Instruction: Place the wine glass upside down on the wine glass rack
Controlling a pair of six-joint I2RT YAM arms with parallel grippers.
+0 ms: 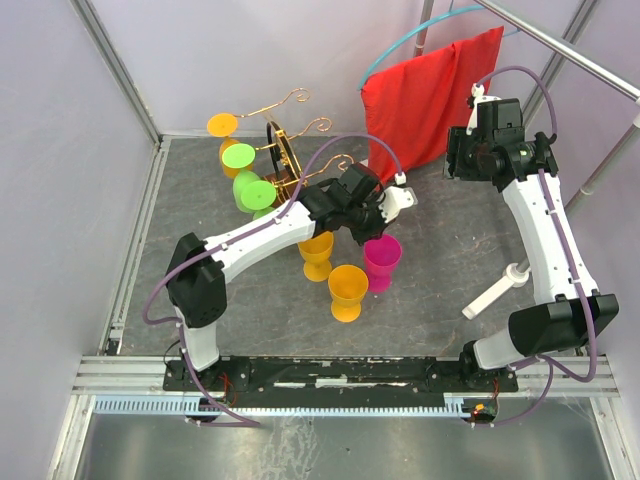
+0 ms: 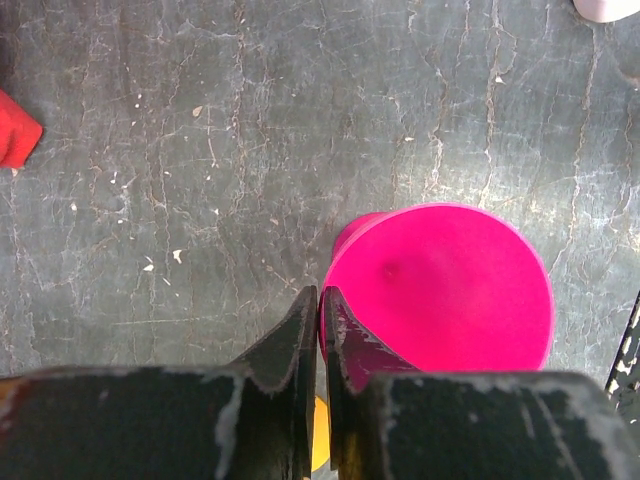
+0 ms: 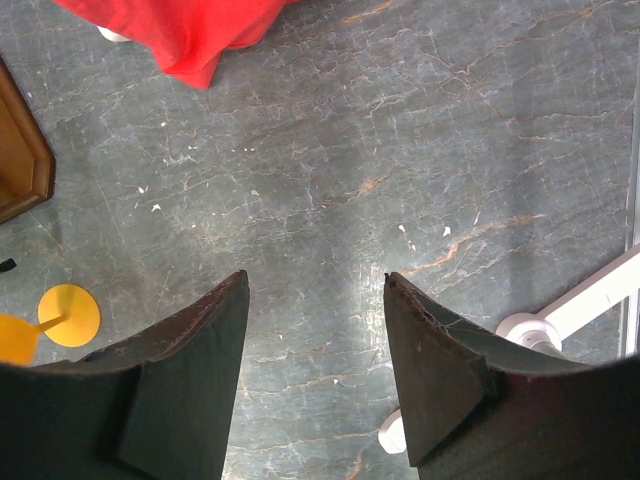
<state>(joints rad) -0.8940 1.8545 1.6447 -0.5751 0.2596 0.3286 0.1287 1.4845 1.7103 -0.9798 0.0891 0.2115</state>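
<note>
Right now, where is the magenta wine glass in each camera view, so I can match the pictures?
Top external: the magenta wine glass stands just right of centre, under the left tool.
Left wrist: lower right, its rim between the tool's fingertips.
Right wrist: not in it.
Shared landmark: the red cloth, upper right from above, at the left edge in left wrist, top left in right wrist.
</note>
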